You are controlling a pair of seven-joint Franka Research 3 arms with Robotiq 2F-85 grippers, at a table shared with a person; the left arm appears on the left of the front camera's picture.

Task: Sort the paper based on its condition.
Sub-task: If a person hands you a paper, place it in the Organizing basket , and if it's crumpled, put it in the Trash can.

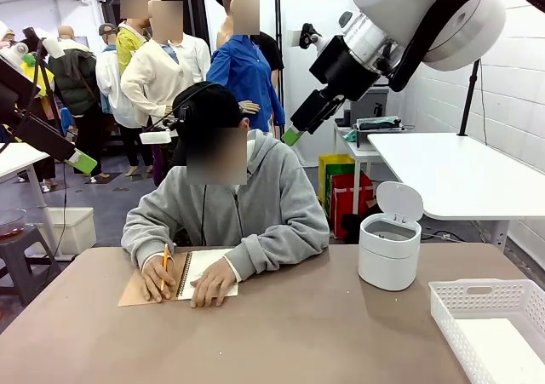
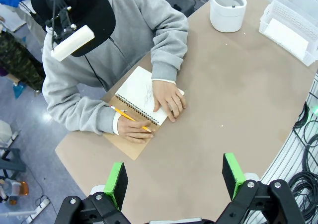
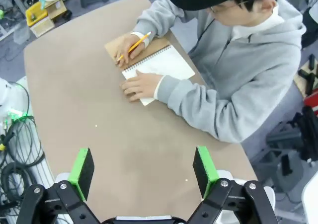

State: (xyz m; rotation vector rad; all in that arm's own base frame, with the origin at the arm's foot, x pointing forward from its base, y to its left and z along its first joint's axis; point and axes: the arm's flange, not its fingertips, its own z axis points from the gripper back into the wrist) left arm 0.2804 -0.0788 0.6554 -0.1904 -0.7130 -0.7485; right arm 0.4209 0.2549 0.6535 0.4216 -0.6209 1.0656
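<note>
A person in a grey hoodie sits at the far side of the brown table (image 1: 281, 333), holding a yellow pencil (image 1: 165, 263) beside the white page of a spiral notebook (image 1: 207, 269). One hand lies flat on that page (image 2: 141, 90). A smooth flat sheet of paper (image 2: 285, 37) lies in the white basket (image 1: 477, 297). My left gripper (image 2: 175, 178) hovers high above the table's near side, open and holding nothing. My right gripper (image 3: 143, 170) is also high above the table, open and empty. In the front view its green tip (image 1: 291, 135) hangs beside the person's head.
A small white bin (image 1: 389, 249) with its lid up stands at the table's right, seen too in the left wrist view (image 2: 228, 9). The basket sits at the near right corner. Cables (image 3: 15, 134) hang beside the table edge. Several mannequins stand behind.
</note>
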